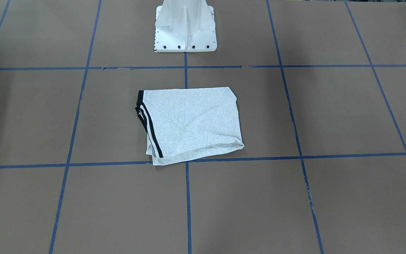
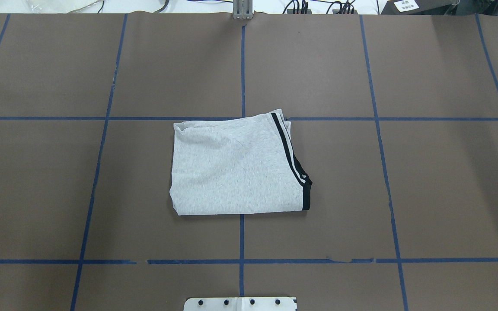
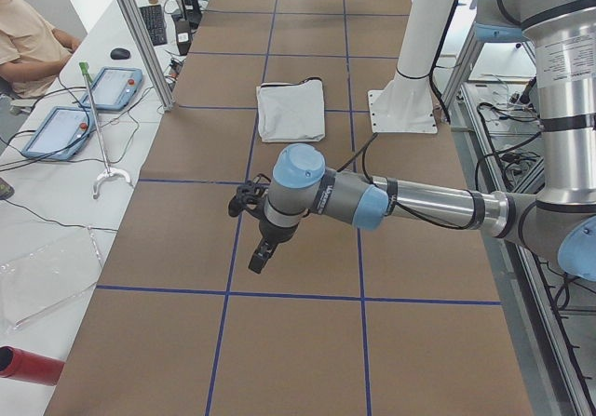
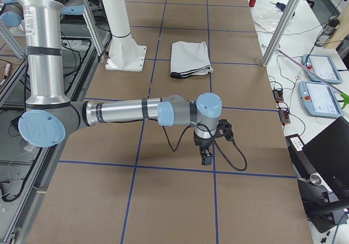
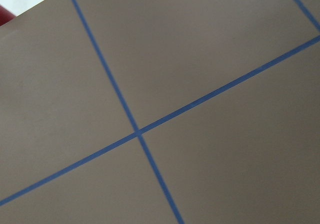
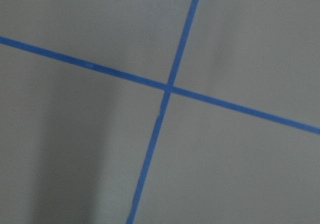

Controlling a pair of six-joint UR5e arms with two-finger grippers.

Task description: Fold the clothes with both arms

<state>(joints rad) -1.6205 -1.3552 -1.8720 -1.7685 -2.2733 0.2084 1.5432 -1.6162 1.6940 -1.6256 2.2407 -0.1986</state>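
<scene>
The clothes are one light grey T-shirt [image 1: 192,123], folded into a rough rectangle near the table's middle. Its black double stripes run down one side edge [image 2: 290,155]. It also shows in the side views [image 3: 291,111] [image 4: 190,58]. My left gripper [image 3: 256,262] hangs over bare table far from the shirt and is seen only in the exterior left view, so I cannot tell if it is open or shut. My right gripper [image 4: 206,156] hangs likewise at the other end, and its state cannot be told. Both wrist views show brown table and crossing blue tape.
The white pedestal base [image 1: 185,31] stands just behind the shirt. Blue tape lines [image 2: 241,242] grid the brown table. A seated person [image 3: 23,34] and teach pendants [image 3: 56,132] [image 4: 316,96] are on side desks. A red cylinder [image 3: 28,365] lies off the table's edge.
</scene>
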